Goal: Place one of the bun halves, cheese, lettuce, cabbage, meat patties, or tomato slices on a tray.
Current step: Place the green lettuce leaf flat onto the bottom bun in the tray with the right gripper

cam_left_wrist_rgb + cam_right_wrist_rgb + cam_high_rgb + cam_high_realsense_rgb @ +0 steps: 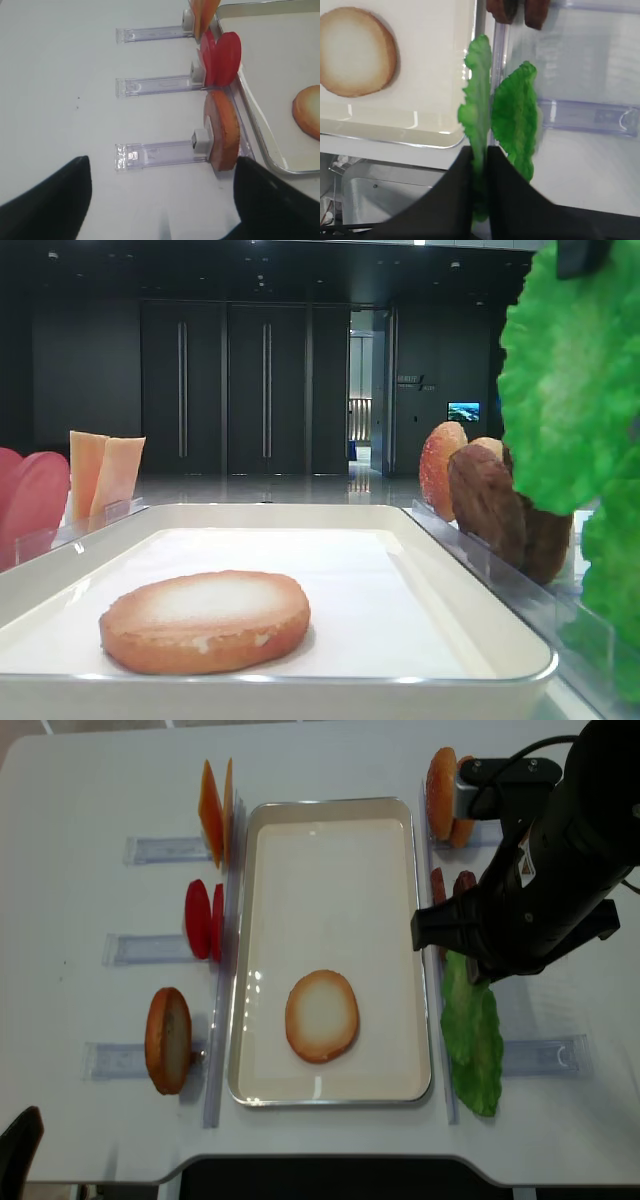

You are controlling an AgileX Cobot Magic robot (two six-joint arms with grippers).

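Note:
My right gripper (480, 155) is shut on a thin bright-green lettuce leaf (476, 110), which hangs edge-on just off the right rim of the white tray (420, 134). A second lettuce leaf (516, 120) stands close beside it. In the high exterior view the held lettuce (570, 380) hangs high at the right. One bun half (321, 1015) lies flat on the tray (340, 810). My left gripper (161, 165) is open above bare table, left of a bun half (222, 130) standing in its clear holder.
Left of the tray stand tomato slices (203, 918) and cheese (213, 810) in clear holders. On the right are dark meat patties (490, 500) and a speckled bun half (442, 782). A clear holder (590, 117) lies right of the lettuce.

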